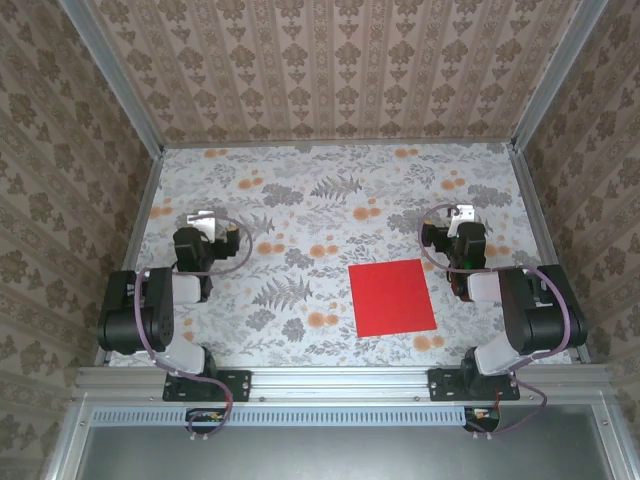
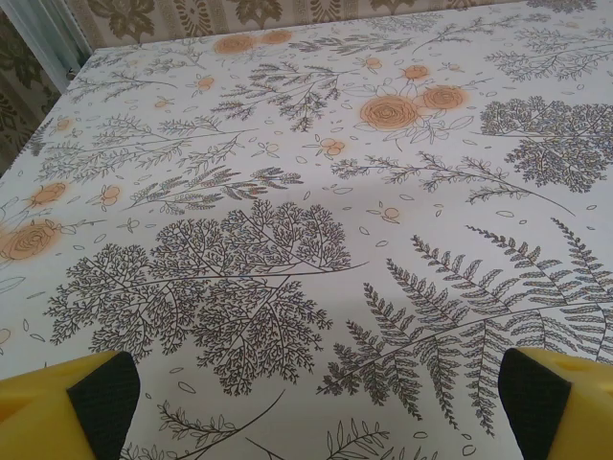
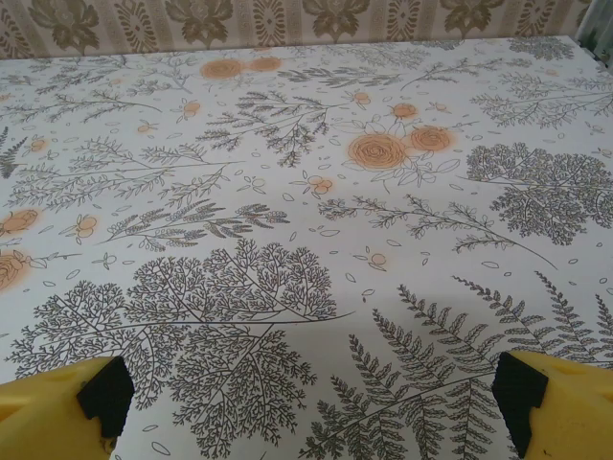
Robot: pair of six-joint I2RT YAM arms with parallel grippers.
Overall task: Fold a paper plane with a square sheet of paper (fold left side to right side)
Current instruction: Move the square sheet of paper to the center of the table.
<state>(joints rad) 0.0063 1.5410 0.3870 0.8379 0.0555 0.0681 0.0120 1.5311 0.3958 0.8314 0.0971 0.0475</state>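
Observation:
The square sheet of paper is bright red and lies flat and uncreased on the flowered tabletop, right of centre and close to the near edge. A paper plane is out of view. My left gripper rests at the left side, well apart from the sheet, and is open; its yellow fingers frame bare tabletop around the left gripper. My right gripper sits just beyond the sheet's far right corner, also open. Its yellow fingers stand wide apart, and the right gripper has nothing in it.
The tabletop carries a fern and orange flower print. Wallpapered walls and aluminium posts close it in on the left, back and right. A metal rail with both arm bases runs along the near edge.

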